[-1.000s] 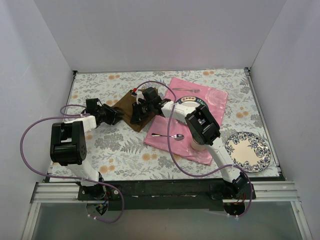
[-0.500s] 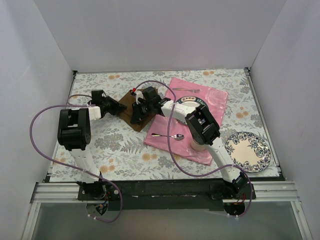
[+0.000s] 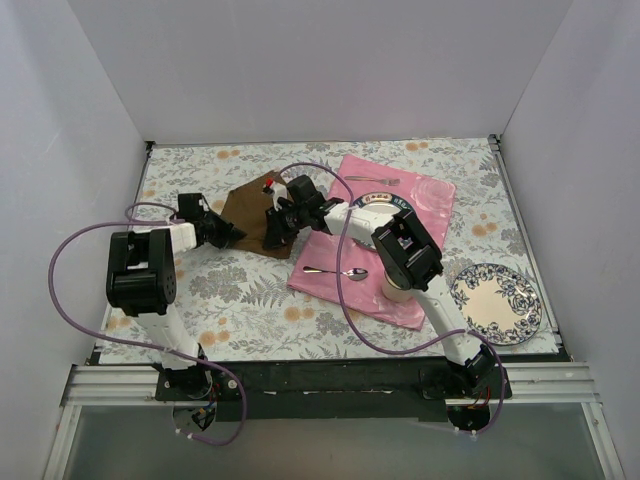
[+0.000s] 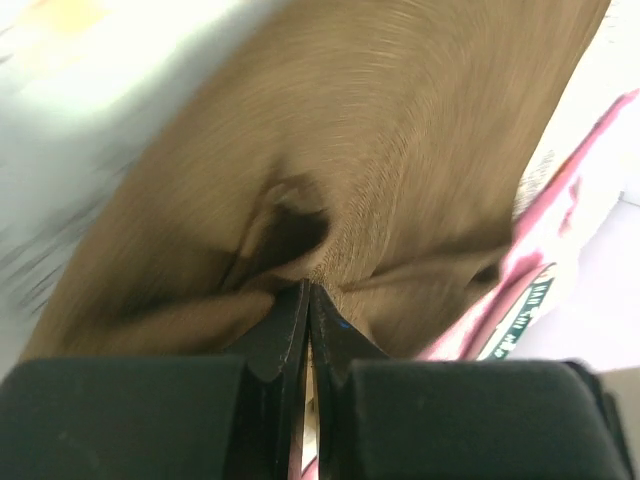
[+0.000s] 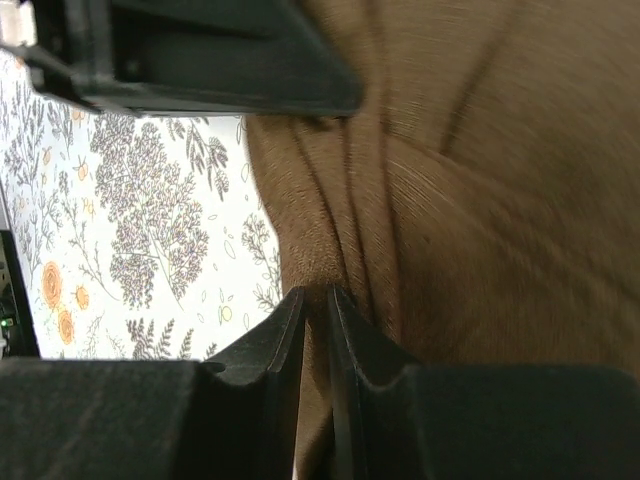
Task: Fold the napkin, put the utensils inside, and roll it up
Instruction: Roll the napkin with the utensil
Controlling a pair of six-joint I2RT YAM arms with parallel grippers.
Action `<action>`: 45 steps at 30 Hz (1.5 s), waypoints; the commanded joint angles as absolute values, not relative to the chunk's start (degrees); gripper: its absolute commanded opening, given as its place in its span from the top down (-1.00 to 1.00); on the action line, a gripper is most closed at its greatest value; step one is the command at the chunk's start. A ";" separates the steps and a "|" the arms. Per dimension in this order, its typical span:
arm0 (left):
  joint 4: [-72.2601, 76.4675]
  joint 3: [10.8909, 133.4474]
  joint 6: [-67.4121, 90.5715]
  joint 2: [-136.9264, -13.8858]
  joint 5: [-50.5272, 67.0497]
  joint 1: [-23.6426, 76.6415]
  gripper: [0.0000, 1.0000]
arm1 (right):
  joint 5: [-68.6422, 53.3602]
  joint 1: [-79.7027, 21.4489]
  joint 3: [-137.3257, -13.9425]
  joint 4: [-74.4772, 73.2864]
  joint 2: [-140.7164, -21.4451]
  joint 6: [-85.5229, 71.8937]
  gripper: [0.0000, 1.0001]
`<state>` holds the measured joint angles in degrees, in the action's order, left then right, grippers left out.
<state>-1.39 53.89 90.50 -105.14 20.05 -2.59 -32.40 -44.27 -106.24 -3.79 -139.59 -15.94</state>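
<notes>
The dark brown napkin [image 3: 250, 205] lies rumpled on the flowered table, left of the pink cloth [image 3: 425, 195]. My left gripper [image 3: 230, 238] is at its near left corner, shut on a pinch of the napkin [image 4: 400, 150], as the left wrist view shows [image 4: 308, 287]. Over the napkin's near right part, my right gripper [image 3: 273, 232] is shut on a raised fold of the napkin [image 5: 500, 200], seen in the right wrist view [image 5: 318, 292]. Of the utensils, a silver spoon [image 3: 336, 271] lies on the pink cloth's near edge and a fork [image 3: 372, 180] near its far edge.
A blue-patterned plate [image 3: 495, 303] sits at the near right of the table. Another plate [image 3: 392, 203] lies on the pink cloth, partly under the right arm. White walls close the table on three sides. Purple cables loop off both arms.
The left gripper has shut on the napkin's left corner. The left arm has shifted, and the napkin has turned and shifted to the left. The right gripper keeps its hold.
</notes>
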 commanded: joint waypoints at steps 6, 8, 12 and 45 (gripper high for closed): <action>-12.55 56.58 82.89 -100.28 19.95 -3.87 0.82 | -29.97 -44.12 -105.55 -15.28 -143.87 -10.64 0.52; -13.79 60.20 81.92 -99.94 20.04 -3.78 0.70 | -30.06 -44.03 -107.05 -15.56 -144.23 -10.55 0.52; -15.55 60.91 81.56 -96.34 20.74 -3.17 0.40 | -30.50 -43.77 -107.84 -15.56 -144.58 -11.34 0.52; -2.02 44.21 88.15 -102.22 17.58 -2.20 1.00 | -27.25 -43.50 -112.23 -21.53 -141.51 -6.51 0.47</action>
